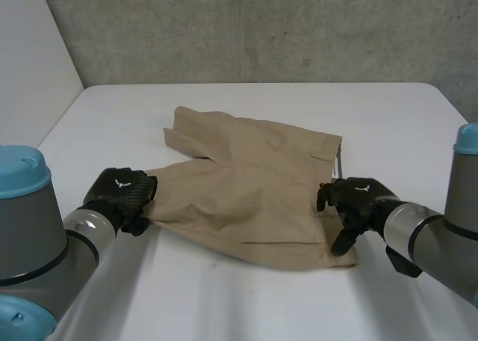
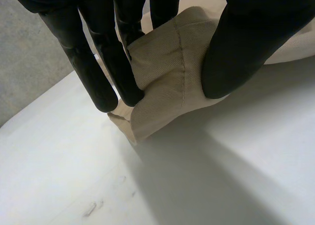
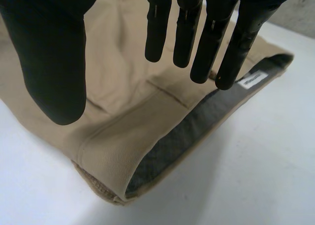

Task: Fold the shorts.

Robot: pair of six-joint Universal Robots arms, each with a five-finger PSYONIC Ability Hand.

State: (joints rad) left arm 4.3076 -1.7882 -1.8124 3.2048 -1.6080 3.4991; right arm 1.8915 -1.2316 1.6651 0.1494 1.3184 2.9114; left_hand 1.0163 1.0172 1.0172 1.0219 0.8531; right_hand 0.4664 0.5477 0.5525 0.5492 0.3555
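Khaki shorts (image 1: 246, 199): flat on the white table (image 1: 224, 304), lengthwise between both hands.
Left hand (image 1: 119, 194): fingers and thumb pinch the leg hem (image 2: 162, 87).
Right hand (image 1: 358, 199): fingers spread just above the waistband (image 3: 197, 126), holding nothing.

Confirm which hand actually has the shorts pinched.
The left hand: its fingers and thumb clamp a leg hem of the shorts. The right hand is spread open over the waistband, gripping nothing.

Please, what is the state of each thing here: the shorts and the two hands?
shorts: spread mostly flat on the table, grey waistband lining showing.
left hand: shut, pinching a leg hem.
right hand: open, fingers straight over the waistband.
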